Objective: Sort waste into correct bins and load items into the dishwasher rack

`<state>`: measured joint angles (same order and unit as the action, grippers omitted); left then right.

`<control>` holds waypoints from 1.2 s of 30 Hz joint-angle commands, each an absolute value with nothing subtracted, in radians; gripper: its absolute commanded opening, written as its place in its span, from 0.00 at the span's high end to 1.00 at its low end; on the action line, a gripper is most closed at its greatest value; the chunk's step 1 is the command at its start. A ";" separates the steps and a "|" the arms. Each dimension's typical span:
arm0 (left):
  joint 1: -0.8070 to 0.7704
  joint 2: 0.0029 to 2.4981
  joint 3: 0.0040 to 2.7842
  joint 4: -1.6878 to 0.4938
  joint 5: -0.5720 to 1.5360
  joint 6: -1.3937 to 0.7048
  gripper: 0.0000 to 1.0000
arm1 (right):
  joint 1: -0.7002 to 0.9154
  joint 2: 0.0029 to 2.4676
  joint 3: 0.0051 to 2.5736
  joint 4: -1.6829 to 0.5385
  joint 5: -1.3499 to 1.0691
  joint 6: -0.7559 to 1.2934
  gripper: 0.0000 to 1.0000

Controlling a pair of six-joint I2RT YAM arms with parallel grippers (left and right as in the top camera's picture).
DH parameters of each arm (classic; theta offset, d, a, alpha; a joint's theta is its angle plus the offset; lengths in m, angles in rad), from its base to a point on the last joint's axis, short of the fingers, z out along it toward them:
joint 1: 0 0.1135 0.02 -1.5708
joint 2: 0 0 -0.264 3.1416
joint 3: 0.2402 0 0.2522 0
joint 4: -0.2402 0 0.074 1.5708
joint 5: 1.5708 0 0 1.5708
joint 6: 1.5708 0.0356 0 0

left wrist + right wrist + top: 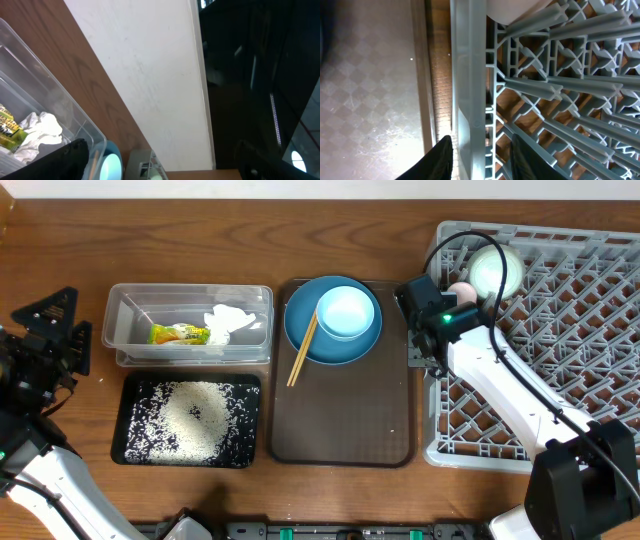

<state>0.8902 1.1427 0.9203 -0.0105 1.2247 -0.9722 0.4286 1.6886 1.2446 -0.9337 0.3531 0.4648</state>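
Grey dishwasher rack [470, 75] rim is running right beneath the right end effector [481, 157], fingers standing apart, holding nothing. Pink cup [460, 293] and mint bowl [497, 270] are sitting just beyond it; plate [297, 305], light blue bowl [347, 312] and chopsticks [303, 350] are waiting to its left. Crossing low, a finger may be catching that rim, dragging the rack. Left end effector [45, 345] is gaping, empty.

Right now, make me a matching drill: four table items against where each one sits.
Items:
1 rice grains
2 napkin
3 light blue bowl
4 mint bowl

Places:
A dishwasher rack
B black tray
C dark blue plate
D clear tub

Pairs: 1-B, 2-D, 3-C, 4-A.
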 commanded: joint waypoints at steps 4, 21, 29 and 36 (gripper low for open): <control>0.894 1.143 0.933 -0.006 1.238 -0.974 0.05 | 0.422 1.691 1.236 -0.935 0.377 0.474 0.77; 0.894 1.143 0.933 -0.006 1.238 -0.974 0.05 | 0.422 1.691 1.236 -1.053 0.377 0.447 0.87; 0.894 1.143 0.933 -0.006 1.238 -0.974 0.05 | 0.422 1.691 1.236 -1.051 0.376 0.447 0.81; 0.894 1.143 0.933 -0.006 1.238 -0.974 0.05 | 0.422 1.691 1.273 -1.046 0.356 0.374 0.53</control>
<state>0.8902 1.1427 0.9203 -0.0105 1.2247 -0.9722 0.4229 1.6886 1.2427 -1.0443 0.3492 0.4217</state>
